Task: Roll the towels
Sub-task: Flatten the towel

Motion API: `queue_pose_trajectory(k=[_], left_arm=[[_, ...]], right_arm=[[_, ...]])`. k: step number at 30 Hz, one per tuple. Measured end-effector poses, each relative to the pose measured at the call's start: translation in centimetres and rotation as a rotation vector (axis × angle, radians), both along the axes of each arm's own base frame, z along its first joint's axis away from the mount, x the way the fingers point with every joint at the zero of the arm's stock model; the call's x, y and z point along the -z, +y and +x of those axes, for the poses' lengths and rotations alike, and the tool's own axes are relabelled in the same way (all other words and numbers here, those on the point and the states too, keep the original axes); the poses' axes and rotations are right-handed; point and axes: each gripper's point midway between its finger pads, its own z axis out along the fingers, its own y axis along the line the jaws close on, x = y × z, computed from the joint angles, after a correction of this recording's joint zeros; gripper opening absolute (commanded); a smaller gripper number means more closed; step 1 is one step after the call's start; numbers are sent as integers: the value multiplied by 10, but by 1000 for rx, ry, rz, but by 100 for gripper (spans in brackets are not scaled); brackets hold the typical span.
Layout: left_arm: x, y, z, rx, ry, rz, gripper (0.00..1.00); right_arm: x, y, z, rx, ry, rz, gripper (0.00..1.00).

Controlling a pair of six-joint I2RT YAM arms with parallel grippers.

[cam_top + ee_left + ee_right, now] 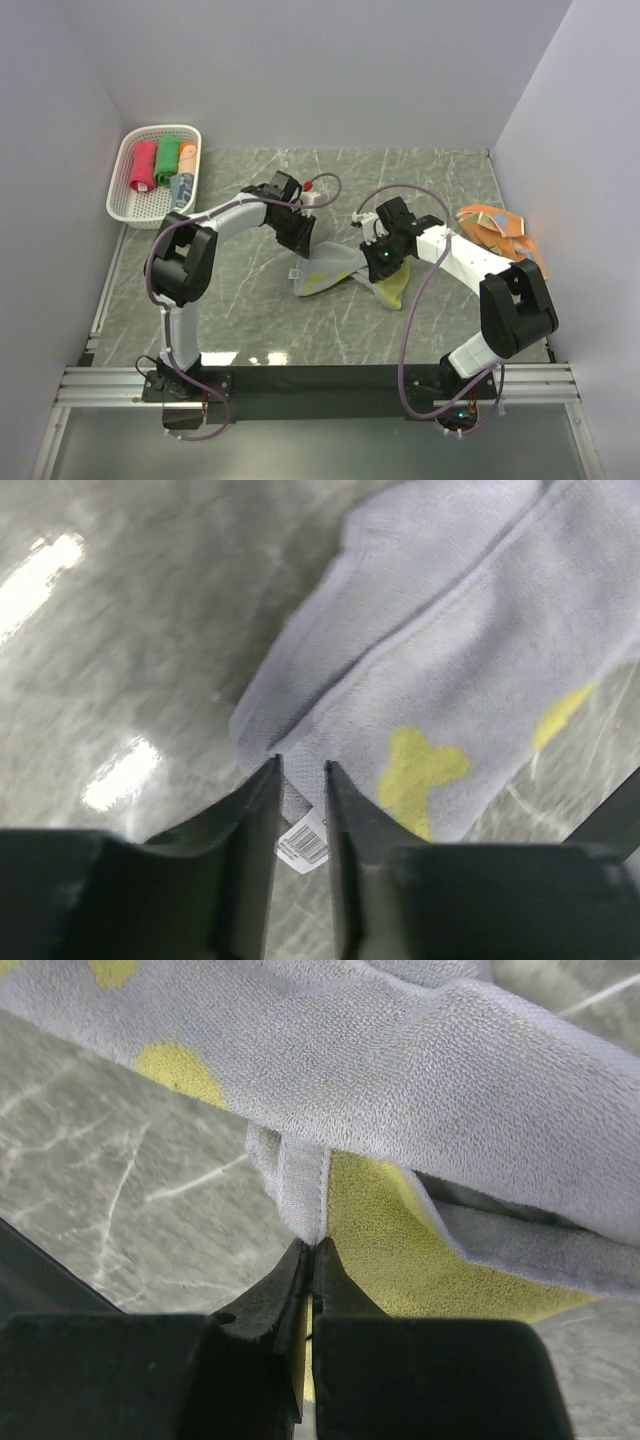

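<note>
A grey-blue towel (335, 268) with yellow marks lies crumpled in the middle of the table, strung between both grippers. My left gripper (298, 240) is at its left corner. In the left wrist view its jaws (300, 770) stand narrow around the corner of the towel (450, 660) and its barcode label (302, 845). My right gripper (385, 262) is at the towel's right end. In the right wrist view it (313, 1245) is shut on a hem of the towel (450, 1090), whose yellow underside shows beside it.
A white perforated basket (122, 190) at the back left holds pink-red (143, 166), green (165, 160), orange (188, 155) and grey-blue (181, 186) rolls. A loose pile of orange towels (495, 232) lies at the right by the wall. Walls close three sides.
</note>
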Motion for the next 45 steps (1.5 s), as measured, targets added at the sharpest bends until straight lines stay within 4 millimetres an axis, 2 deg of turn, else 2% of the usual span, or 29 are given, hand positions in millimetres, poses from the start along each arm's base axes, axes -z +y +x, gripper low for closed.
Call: queue_pose_trajectory(k=[2,7,10,16,18,21,22,24,27,29,31,33,35,36,37,38,39,45], left_arm=[[-2,-5,-3,46,-17,-7,44],[-6,-22,-12,139,-52,-10,47],[-2,-29,-14,175,-70,4,51],[23,-23,-10,179,-87,87,50],[24,-22,-7,173,-98,97,49],[25,-20,-1,160,-121,116,31],[26,-19,1,157,-129,123,20],[28,-18,3,151,-142,133,12],[29,-16,5,147,-151,136,1],[28,-15,5,146,-157,134,1],[28,-15,5,145,-162,131,1],[28,-14,4,145,-163,130,1],[28,-13,2,145,-163,131,1],[28,-12,2,143,-161,131,0],[28,-11,2,141,-159,132,1],[28,-9,2,139,-154,132,1],[28,-9,1,138,-150,130,1],[27,7,2,104,-97,118,0]], right_arm=[[2,-2,-3,-7,10,-8,0],[3,-4,-5,-20,13,-16,0],[3,-4,-6,-22,14,-17,0],[4,-5,-7,-23,19,-24,0],[5,-7,-8,-24,19,-31,0],[5,-9,-6,-25,14,-40,1],[6,-10,-6,-25,12,-44,3],[7,-11,-5,-25,11,-52,12],[12,-14,-4,-23,19,-68,18],[16,-18,-3,-13,31,-77,23],[20,-21,-2,-2,42,-85,22],[26,-23,-2,6,61,-93,12],[30,-24,-3,13,82,-94,19],[30,-25,-4,16,90,-89,27],[30,-25,-4,18,97,-85,27],[28,-26,-4,17,101,-74,24],[26,-26,-4,21,103,-61,2],[13,-34,-1,45,124,-1,0]])
